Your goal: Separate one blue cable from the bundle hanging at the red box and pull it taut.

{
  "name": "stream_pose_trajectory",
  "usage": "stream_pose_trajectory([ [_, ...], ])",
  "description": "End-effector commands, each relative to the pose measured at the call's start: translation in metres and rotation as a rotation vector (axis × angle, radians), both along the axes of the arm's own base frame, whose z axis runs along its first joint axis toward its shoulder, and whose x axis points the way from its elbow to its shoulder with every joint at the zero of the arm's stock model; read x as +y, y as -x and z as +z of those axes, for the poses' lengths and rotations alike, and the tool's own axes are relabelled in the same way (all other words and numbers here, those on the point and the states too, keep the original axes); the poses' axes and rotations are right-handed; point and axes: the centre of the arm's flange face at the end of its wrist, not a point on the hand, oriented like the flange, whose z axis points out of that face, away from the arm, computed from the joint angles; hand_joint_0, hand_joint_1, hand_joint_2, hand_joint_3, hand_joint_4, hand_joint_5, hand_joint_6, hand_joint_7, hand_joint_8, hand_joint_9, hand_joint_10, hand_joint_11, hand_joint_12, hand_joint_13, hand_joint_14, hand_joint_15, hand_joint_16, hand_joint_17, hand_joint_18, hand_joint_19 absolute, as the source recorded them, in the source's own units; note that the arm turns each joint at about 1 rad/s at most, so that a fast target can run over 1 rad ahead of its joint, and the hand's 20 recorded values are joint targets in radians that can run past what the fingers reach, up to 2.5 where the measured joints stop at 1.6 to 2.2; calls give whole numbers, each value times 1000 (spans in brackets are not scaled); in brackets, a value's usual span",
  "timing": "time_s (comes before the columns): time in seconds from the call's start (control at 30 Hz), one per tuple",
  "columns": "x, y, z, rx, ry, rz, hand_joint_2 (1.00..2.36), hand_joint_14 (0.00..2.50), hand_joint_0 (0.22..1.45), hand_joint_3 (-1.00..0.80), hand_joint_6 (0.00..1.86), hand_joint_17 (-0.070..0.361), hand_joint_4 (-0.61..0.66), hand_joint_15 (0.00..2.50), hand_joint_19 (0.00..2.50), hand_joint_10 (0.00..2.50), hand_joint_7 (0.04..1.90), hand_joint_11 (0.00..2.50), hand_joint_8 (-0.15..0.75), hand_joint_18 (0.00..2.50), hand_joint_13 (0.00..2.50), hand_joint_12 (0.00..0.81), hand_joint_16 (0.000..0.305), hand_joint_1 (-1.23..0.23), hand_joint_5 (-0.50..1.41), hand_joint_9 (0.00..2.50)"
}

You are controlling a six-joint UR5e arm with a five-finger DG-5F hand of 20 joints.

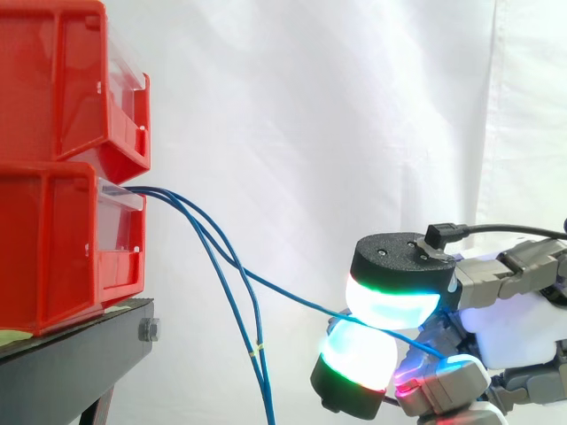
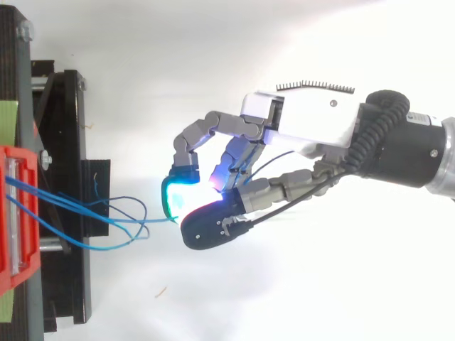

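My hand (image 1: 509, 329) pinches one blue cable (image 1: 292, 291) between its pads, apart from the bundle (image 1: 255, 351) hanging at the red box (image 1: 53, 239); I should pull away steadily, with a firm pinch.

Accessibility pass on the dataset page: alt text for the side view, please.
The robot hand, at lower right, pinches one blue cable between its glowing pads; the cable runs up-left to the lower red bin. Two other blue cables hang from that bin, down past the black stand, before a white curtain.
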Motion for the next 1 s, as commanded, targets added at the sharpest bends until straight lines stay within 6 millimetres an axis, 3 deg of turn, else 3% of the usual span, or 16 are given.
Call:
stream_pose_trajectory([
  [0.0,2,-3,2,-28,-15,-1,1020,20,654,-127,922,104,-128,1452,959,301,1183,1574,242,983,1233,317,46,-759,-215,1100],
  [0.27,3,-17,13,-155,-17,3,1020,18,651,-118,921,104,-131,1471,965,318,1183,1572,246,989,1238,319,46,-760,-213,1098],
  [0.97,4,-17,13,-152,-8,3,1015,15,645,-16,924,115,-161,1476,939,439,1271,1500,279,1041,1283,350,51,-760,-193,1132],
])
